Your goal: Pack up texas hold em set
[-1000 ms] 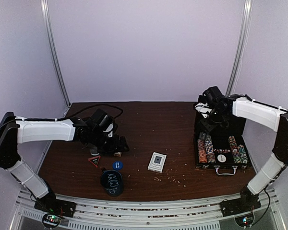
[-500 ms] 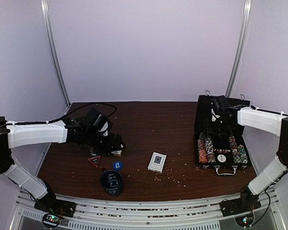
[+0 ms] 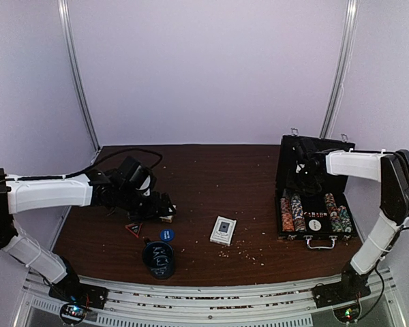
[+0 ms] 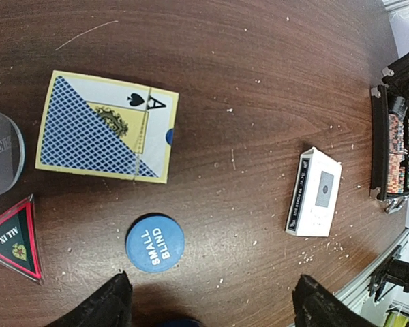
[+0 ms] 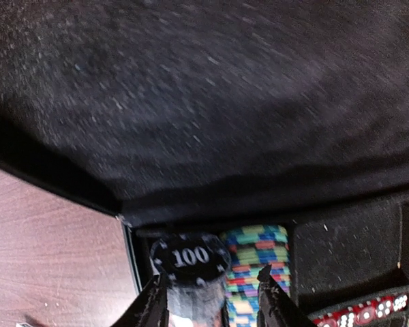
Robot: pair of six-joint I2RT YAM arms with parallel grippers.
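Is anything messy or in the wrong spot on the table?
Yes. Pale crumbs are scattered over the table near the white card box, and that box, the yellow deck and the blue button lie outside the open case.

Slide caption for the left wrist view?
Open left gripper hovers near the small blind button; yellow card deck and white deck lie nearby.

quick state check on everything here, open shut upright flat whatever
case: open, lid upright
left gripper: open, holding nothing
right gripper: jaws astride black chip roll, grip unclear
white deck: boxed, lying flat
ace deck: lying flat
small blind button: label up
cup: upright
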